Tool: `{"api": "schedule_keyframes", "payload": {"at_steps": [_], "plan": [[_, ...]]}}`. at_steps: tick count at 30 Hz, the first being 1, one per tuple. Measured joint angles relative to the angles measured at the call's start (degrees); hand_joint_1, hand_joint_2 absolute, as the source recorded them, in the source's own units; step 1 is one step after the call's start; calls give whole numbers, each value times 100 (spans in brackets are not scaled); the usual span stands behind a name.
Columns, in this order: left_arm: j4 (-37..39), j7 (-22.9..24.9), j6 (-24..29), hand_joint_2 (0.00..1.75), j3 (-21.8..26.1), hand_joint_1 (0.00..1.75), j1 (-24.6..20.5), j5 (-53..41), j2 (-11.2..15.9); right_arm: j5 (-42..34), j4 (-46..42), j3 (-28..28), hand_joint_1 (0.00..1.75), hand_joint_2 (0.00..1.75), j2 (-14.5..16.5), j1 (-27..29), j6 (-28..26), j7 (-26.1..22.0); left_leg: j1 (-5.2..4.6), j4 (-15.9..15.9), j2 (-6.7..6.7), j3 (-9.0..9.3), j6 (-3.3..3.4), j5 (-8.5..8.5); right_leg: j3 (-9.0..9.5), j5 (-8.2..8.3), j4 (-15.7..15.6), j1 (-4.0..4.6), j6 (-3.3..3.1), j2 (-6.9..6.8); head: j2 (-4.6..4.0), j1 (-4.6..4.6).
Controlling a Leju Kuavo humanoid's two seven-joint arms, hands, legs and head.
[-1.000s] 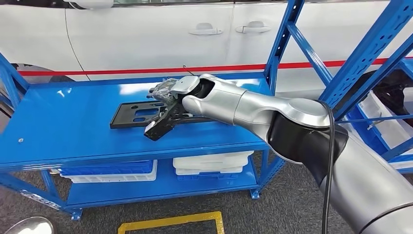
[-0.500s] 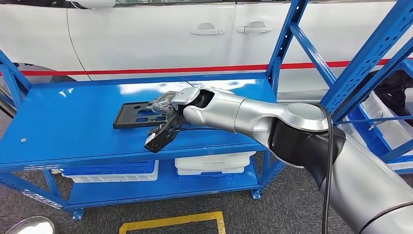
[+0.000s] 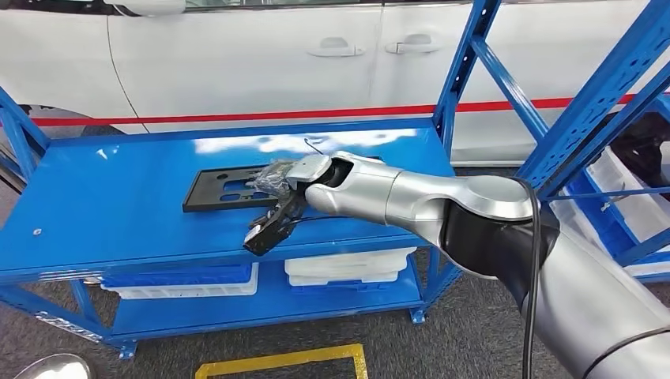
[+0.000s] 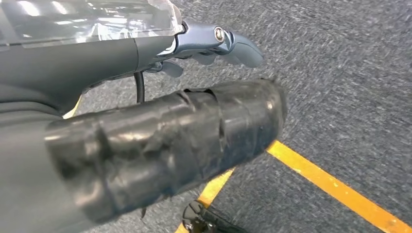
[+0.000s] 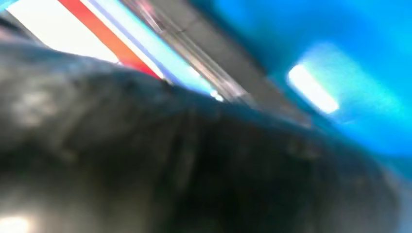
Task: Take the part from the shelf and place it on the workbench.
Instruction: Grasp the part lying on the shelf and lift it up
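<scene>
Blue workbench (image 3: pixel 118 213): right hand (image 3: pixel 276 180) rests on black part (image 3: pixel 217 189); grasp unclear.

Bench (image 3: pixel 118 205): glossy blue. Part (image 3: pixel 225 188): flat black. Car (image 3: pixel 237 55) at 12 o'clock: white, red stripe. Floor (image 3: pixel 474 332): grey carpet, yellow line (image 3: pixel 276 359) at 6 o'clock.

Flat black rectangular part (image 3: pixel 225 189) with cut-out openings, lying flat on the glossy blue top of the workbench (image 3: pixel 103 205), long side roughly parallel to the front edge, right end hidden under the right hand (image 3: pixel 276 180).
</scene>
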Motion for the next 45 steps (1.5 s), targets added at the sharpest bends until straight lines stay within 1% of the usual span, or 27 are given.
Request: {"api": "schedule_keyframes", "payload": {"at_steps": [3,6,7,8,9,11,13,15,18,19,22,23,24,25,27,28,30,32,34,37,38,39,40,41,43,44,45], "plan": [[0,2,1,0,-1,0,2,-10,-2,-5,12,5,0,0,-51,87,-41,-37,25,-36,0,16,101,21,-61,-128,153,-15,71,3,0,0],[0,13,1,0,-2,0,5,-21,-2,-14,18,9,0,0,-116,183,-73,-58,28,-51,-2,26,159,19,-527,-618,1128,-53,152,8,0,1],[0,21,1,0,-2,0,10,-27,-2,-19,21,11,0,0,-137,232,-77,-59,24,-50,-5,27,163,16,-699,-721,1452,-62,163,8,0,1],[0,28,2,0,-2,0,17,-33,-2,-22,25,13,0,0,-156,280,-79,-59,21,-49,-9,30,165,12,-792,-718,1604,-66,162,9,0,1],[0,35,2,0,-2,0,21,-44,-2,-25,28,14,0,0,-174,315,-80,-59,17,-49,-11,38,165,8,-773,-600,1523,-65,149,9,0,2],[0,45,2,0,-3,0,22,-64,-4,-27,31,13,0,0,-202,336,-89,-59,5,-52,-13,70,158,-6,-438,-180,788,-46,81,13,0,1],[1,53,2,0,-7,0,17,-75,-18,-28,32,9,0,0,-229,331,-101,-57,-9,-60,-13,89,129,-16,-116,60,122,-2,-4,14,0,2],[2,62,1,0,-13,0,16,-85,-29,-30,32,8,0,0,-250,341,-113,-54,-4,-80,-10,97,80,-12,-45,67,-34,36,-50,13,0,4],[2,74,1,0,-18,0,17,-113,-30,-40,32,3,0,0,-271,376,-144,-45,-7,-37,-2,107,-2,-80,52,130,-194,1,-93,-4,0,3],[2,77,1,0,-19,0,16,-128,-28,-44,32,1,0,0,-275,394,-163,-43,-9,125,0,40,-20,-192,93,156,-255,-19,-109,-15,0,3],[2,90,1,0,-23,0,30,-176,-20,-45,32,-1,0,0,-305,513,-224,-41,1,1112,4,-427,-64,-659,119,168,-280,-27,-139,-33,0,2],[2,96,1,0,-25,0,41,-187,-19,-43,32,-1,0,0,-318,565,-242,-41,4,1334,5,-535,-81,-703,116,160,-266,-26,-143,-33,0,2],[2,99,1,0,-25,0,49,-193,-18,-39,32,-1,0,0,-331,610,-263,-41,8,1346,7,-543,-95,-638,112,150,-248,-27,-141,-29,0,2],[2,102,1,0,-26,0,54,-200,-17,-28,32,-2,0,0,-346,643,-287,-40,14,1137,10,-442,-102,-481,108,135,-222,-33,-131,-22,0,2],[2,103,1,0,-32,0,49,-215,-14,2,30,-13,0,0,-376,679,-331,-28,18,403,17,-69,-90,-160,90,85,-138,-35,-82,-6,0,2],[2,103,1,0,-40,0,44,-226,-14,17,28,-24,0,0,-402,686,-350,-15,15,126,14,71,-60,-79,75,58,-91,-26,-48,1,0,3],[2,104,1,0,-60,0,42,-246,-15,31,25,-42,0,0,-448,697,-381,10,-4,-36,3,150,17,-81,52,35,-47,-2,18,12,0,6],[2,105,-1,0,-72,0,43,-260,-19,41,21,-50,0,87,-490,714,-394,24,5,-58,3,153,88,-51,52,32,-40,-3,72,19,0,6],[2,103,-3,0,-79,0,40,-269,-22,51,20,-63,0,175,-535,731,-395,35,26,-83,12,152,149,-20,-35,-129,170,-22,133,21,0,7],[2,101,-7,0,-109,0,43,-279,-23,51,16,-101,0,44,-572,802,-403,52,26,-89,18,115,187,2,-517,-684,1216,-62,215,20,0,6],[2,101,-7,0,-122,0,45,-281,-24,65,14,-115,0,44,-576,836,-415,60,23,-89,19,105,189,4,-648,-773,1499,-69,225,20,0,7],[2,100,-8,0,-133,0,46,-284,-25,88,10,-127,0,87,-577,864,-432,68,21,-88,18,102,190,6,-679,-748,1581,-72,223,20,0,7],[2,99,-9,0,-143,0,45,-285,-25,120,5,-138,0,131,-578,881,-455,76,20,-88,17,106,189,8,-593,-616,1425,-71,209,20,0,7],[2,97,-9,0,-149,0,43,-287,-28,158,-2,-149,0,175,-579,888,-481,87,16,-88,15,114,186,9,-406,-419,1070,-66,180,21,0,7],[2,91,-10,0,-158,0,36,-293,-49,227,-20,-185,0,175,-581,887,-520,115,10,-89,11,124,160,19,-2,-116,259,-30,92,19,0,7],[2,89,-11,0,-161,0,33,-297,-60,259,-31,-205,0,175,-584,886,-530,128,8,-91,9,121,135,26,111,-49,19,-6,53,15,0,6],[2,86,-11,0,-163,0,33,-300,-69,285,-41,-224,0,131,-587,887,-535,139,10,-96,9,117,105,34,150,-39,-82,17,25,12,0,7]]}}
